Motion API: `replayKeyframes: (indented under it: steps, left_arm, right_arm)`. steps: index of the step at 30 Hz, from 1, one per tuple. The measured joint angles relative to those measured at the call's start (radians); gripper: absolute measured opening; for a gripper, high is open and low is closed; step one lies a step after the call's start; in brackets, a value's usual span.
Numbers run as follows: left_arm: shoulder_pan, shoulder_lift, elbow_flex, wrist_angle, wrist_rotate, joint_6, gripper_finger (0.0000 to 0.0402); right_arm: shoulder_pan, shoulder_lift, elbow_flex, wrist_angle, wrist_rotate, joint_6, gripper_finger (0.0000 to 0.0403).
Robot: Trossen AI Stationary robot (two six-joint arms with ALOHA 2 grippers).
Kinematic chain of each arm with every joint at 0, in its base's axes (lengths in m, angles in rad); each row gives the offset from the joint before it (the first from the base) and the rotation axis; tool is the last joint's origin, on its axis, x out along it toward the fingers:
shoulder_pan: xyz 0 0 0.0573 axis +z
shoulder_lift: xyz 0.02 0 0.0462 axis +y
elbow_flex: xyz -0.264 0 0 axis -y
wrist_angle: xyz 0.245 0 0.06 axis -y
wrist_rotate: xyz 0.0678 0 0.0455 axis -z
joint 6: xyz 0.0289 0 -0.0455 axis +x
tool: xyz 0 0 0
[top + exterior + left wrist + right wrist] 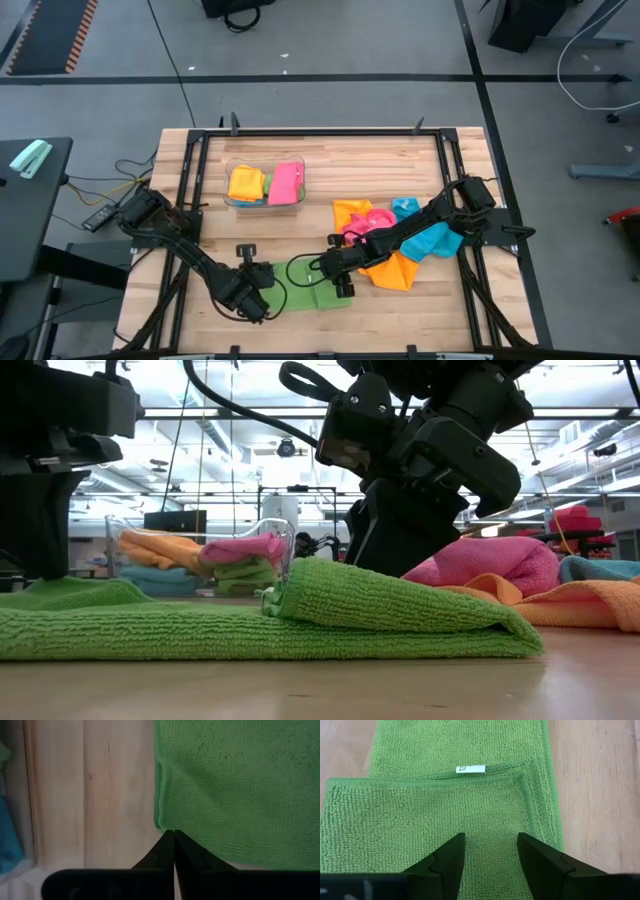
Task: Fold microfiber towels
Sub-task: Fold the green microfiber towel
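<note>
My wooden tabletop point(320, 160) carries a clear plastic bin point(296, 204) near its far edge (left of centre), and grey floor point(330, 45) surrounds it all.

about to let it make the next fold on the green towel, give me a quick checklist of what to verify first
1. Left gripper closed at the green towel edge: ok, its fingers meet at the hem; whether cloth is actually pinched: cannot tell.
2. Right gripper free to move: ok, jaws open above the folded flap, nothing held.
3. First fold lying flat: no, the flap sits off to one side on the lower layer, free end raised, label showing beyond its edge.
4. Towel pile clear of the green towel: ok in the high view, apart on the table.
5. Clear bin out of the way: ok, it sits farther back.
</note>
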Motion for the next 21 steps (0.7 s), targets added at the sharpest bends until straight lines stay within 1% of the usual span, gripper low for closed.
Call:
replayKeyframes:
  steps: [2, 5, 10, 15, 18, 21]
  left_arm:
    - [0.000, 0.000, 0.000, 0.005, 0.000, -0.001, 0.0017]
    - [0.000, 0.000, 0.000, 0.004, -0.001, -0.017, 0.0042]
    - [0.000, -0.003, 0.002, 0.001, -0.001, -0.027, 0.0110]
    - [0.000, -0.008, 0.052, 0.000, -0.002, 0.001, 0.0166]
    - [0.000, -0.008, 0.075, 0.003, -0.004, 0.028, 0.0182]
    - [0.006, -0.008, 0.078, 0.001, -0.004, 0.034, 0.0187]
  right_arm:
    - [0.000, 0.000, 0.000, 0.000, 0.000, 0.000, 0.0190]
    - [0.000, 0.000, 0.000, 0.000, 0.000, 0.007, 0.0190]
    - [0.000, 0.000, 0.002, -0.002, 0.000, 0.010, 0.0190]
    - [0.000, -0.003, 0.016, 0.000, 0.000, 0.001, 0.0190]
    - [-0.008, -0.003, 0.036, -0.030, 0.002, -0.008, 0.0190]
    - [-0.020, -0.003, 0.057, -0.071, 0.029, -0.010, 0.0190]
